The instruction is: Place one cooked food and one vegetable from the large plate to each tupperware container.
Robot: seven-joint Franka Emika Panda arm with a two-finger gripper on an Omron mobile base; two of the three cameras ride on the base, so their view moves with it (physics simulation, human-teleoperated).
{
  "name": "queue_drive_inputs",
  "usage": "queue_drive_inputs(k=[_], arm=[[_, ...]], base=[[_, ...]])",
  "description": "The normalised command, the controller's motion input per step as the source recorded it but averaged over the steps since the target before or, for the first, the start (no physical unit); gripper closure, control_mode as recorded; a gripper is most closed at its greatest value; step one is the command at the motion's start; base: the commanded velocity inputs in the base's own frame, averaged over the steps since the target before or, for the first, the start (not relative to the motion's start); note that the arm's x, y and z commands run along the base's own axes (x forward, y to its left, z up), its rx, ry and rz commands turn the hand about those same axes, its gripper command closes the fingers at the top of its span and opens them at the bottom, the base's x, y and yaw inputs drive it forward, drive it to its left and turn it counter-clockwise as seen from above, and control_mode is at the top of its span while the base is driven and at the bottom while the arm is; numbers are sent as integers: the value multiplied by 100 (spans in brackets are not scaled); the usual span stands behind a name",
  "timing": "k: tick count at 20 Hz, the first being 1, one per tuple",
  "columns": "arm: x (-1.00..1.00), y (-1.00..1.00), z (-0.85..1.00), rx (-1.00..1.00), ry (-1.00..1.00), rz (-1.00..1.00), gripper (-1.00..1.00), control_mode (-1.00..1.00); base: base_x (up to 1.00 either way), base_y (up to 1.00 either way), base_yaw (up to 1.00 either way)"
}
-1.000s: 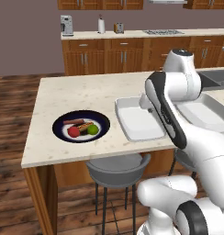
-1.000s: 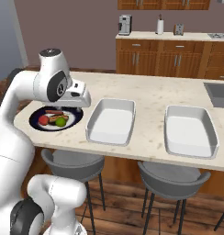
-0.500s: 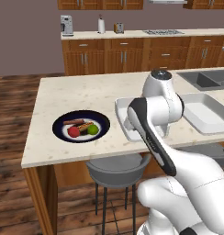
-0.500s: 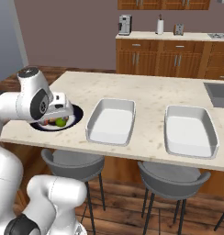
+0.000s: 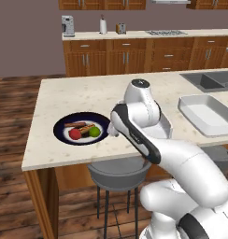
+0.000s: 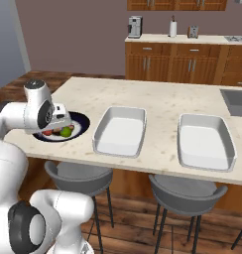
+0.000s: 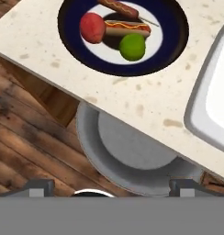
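On the counter (image 5: 60, 93): large plate (image 7: 173, 36) near the front edge, holding two sausages, a red round thing (image 7: 92, 27) and a green one (image 7: 132, 47).
Containers: both tupperware containers (image 6: 120, 130) bare, beside the plate.
Jaws: spread wide, holding nothing, out over the counter's edge above a stool (image 7: 132, 156).
Risk: round pieces may roll off my tips; reaching from here could nudge the plate.

A home kitchen: wood cabinets (image 5: 125, 56) along the back wall, a stove (image 5: 167, 32), a sink (image 5: 211, 80), an island counter (image 6: 157, 104) with stools (image 6: 185, 191).
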Motion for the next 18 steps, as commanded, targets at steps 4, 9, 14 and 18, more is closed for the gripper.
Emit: queue_drive_inputs(k=[4, 9, 14, 18], arm=[[51, 36, -38, 0, 6, 7, -100, -100], [61, 36, -47, 0, 1, 5, -100, -100], [73, 6, -41, 0, 1, 1, -100, -100], [66, 12, -21, 0, 4, 0, -100, -100]], base=[[0, 0, 0], [0, 0, 0], [0, 0, 0], [0, 0, 0]])
